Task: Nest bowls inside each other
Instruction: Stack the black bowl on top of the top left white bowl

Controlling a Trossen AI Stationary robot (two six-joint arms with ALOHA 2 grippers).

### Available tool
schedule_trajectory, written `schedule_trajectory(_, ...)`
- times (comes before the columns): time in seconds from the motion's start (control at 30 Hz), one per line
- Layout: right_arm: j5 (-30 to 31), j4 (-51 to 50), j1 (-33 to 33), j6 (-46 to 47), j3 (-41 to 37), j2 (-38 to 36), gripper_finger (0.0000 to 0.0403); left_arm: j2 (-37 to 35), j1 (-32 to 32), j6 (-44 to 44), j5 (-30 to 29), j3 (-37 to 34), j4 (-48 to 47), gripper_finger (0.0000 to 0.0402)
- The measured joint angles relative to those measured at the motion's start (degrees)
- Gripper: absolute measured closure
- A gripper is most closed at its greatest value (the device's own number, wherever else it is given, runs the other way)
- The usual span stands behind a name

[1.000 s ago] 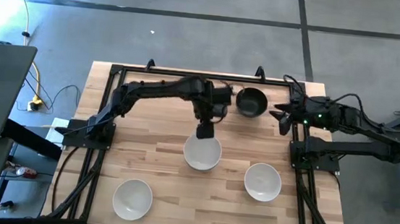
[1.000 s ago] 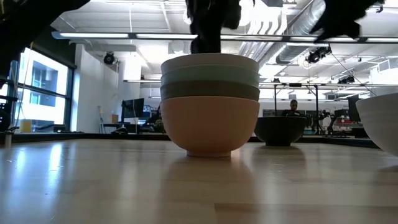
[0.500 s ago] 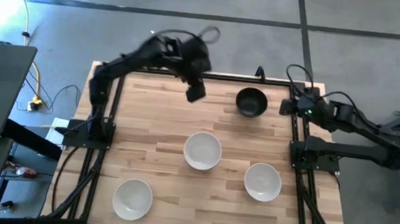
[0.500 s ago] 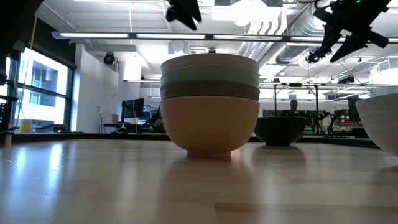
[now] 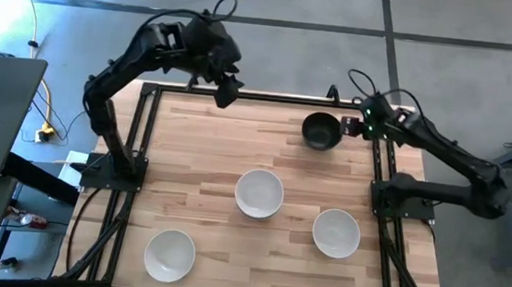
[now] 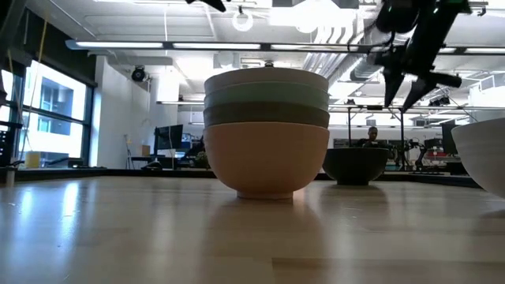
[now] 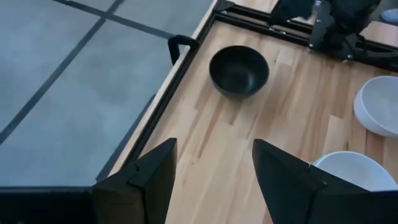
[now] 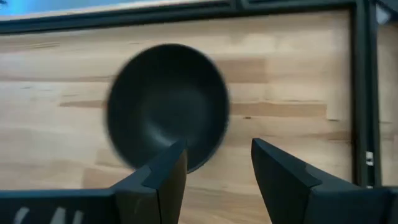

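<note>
A nested stack (image 6: 267,130) stands mid-table on its peach-orange bottom bowl, with grey-taupe, mint green and white above; from above, only the white top bowl of the stack (image 5: 259,193) shows. The black bowl (image 5: 322,131) sits on the table near the far edge. Two single white bowls rest nearer: one on the right (image 5: 336,234), one at near left (image 5: 170,253). My left gripper (image 5: 227,90) is open, raised high over the far edge. My right gripper (image 5: 350,126) is open, above and just right of the black bowl (image 8: 166,102).
A black metal frame (image 5: 260,96) runs along the table's far edge and down both sides by the arm bases. Bare wood lies between the stack and the black bowl and across the left half of the table (image 5: 180,165). A person (image 6: 372,136) sits far behind.
My left gripper has risen from just above the stack and swung toward the table's far-left edge, ending high over the far frame. My right gripper has moved toward the far edge and left, nearing the black bowl and tipping downward. The bowls have stayed put.
</note>
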Motion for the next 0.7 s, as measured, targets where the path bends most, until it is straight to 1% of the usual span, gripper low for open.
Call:
schedule_trajectory(0.13, -5.8, 1.4, -6.5, -2.7, 0.0, 5.4, 0.0231, -0.2, -0.2, 0.5, 0.0, 0.0, -0.6, 0.0202)
schedule_trajectory(0.3, -13.1, 6.0, -9.7, -4.2, 0.0, 11.0, 0.0231, -0.2, -0.2, 1.5, -0.2, 0.0, -1.9, 0.0202)
schedule_trajectory(0.4, -14.8, 6.9, -10.2, -4.8, 0.0, 14.3, 0.0231, -0.2, -0.2, 1.5, -0.2, 0.0, -1.9, 0.0202)
schedule_trajectory(0.57, -15.3, 5.4, -10.6, -6.7, 0.0, 19.6, 0.0231, -0.2, -0.2, 1.5, -0.2, 0.0, -2.1, 0.0202)
schedule_trajectory(0.7, -15.4, 6.7, -10.6, -7.2, 0.0, 21.7, 0.0231, -0.2, -0.2, 2.0, -0.2, 0.0, -2.3, 0.0202)
